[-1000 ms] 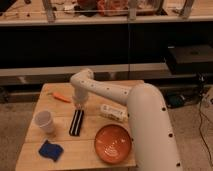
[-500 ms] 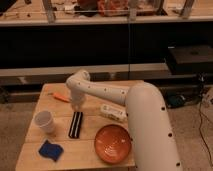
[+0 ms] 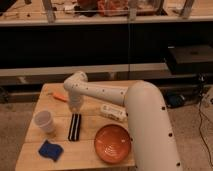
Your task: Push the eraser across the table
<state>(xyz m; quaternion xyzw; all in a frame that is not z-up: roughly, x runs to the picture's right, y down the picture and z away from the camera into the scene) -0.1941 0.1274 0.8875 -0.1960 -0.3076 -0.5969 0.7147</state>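
The eraser [image 3: 75, 127], a long black block with a pale stripe, lies lengthwise on the wooden table [image 3: 90, 150], between a white cup and an orange plate. My white arm reaches from the lower right across the table to the far left. The gripper [image 3: 75, 106] hangs down just behind the eraser's far end, close above it. Whether it touches the eraser does not show.
A white cup [image 3: 45, 121] stands left of the eraser. A blue cloth [image 3: 51, 150] lies at the front left. An orange plate [image 3: 113, 143] sits at the front right, a white labelled bottle [image 3: 114, 113] behind it. An orange object [image 3: 60, 96] lies at the far left.
The arm's elbow and the gripper have shifted slightly left over the far end of the eraser. The eraser has slid a little toward the front.
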